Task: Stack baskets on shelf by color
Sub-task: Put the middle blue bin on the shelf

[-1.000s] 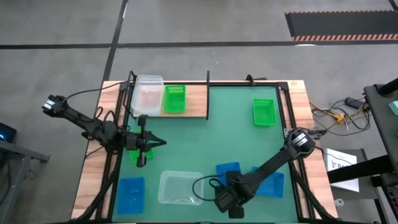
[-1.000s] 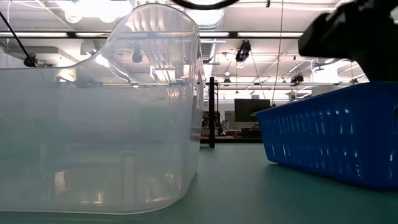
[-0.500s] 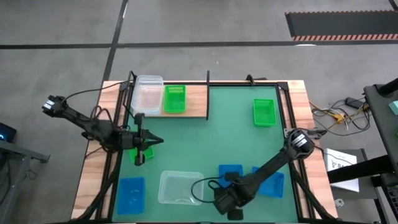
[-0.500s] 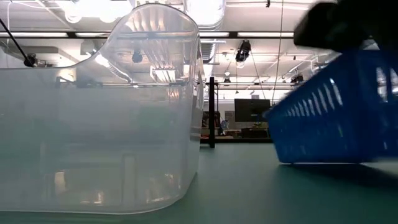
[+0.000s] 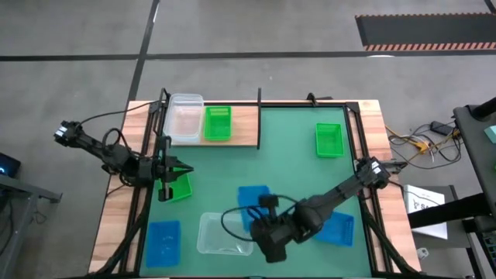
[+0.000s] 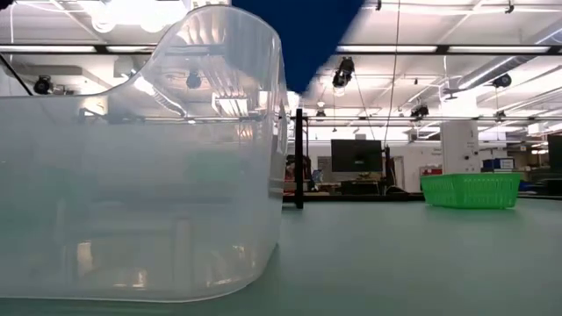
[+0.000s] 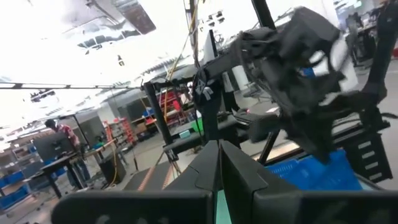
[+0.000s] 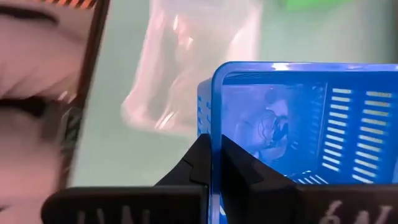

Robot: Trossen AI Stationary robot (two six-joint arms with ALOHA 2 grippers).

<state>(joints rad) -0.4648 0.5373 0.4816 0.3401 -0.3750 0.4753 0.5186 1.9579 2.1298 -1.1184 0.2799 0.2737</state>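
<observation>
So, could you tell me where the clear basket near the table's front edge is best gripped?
Probably on a rim: the clear basket sits upright and open-topped, so come straight down and pinch one thin wall, preferably a side away from the right gripper.

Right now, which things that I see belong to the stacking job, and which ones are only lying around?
Job: shelf bearing a clear basket and a green basket; blue basket gripped by the right tool; far green basket; near green basket by the left tool; big clear basket.
Lying about: cables; paper; floor mat.
</observation>
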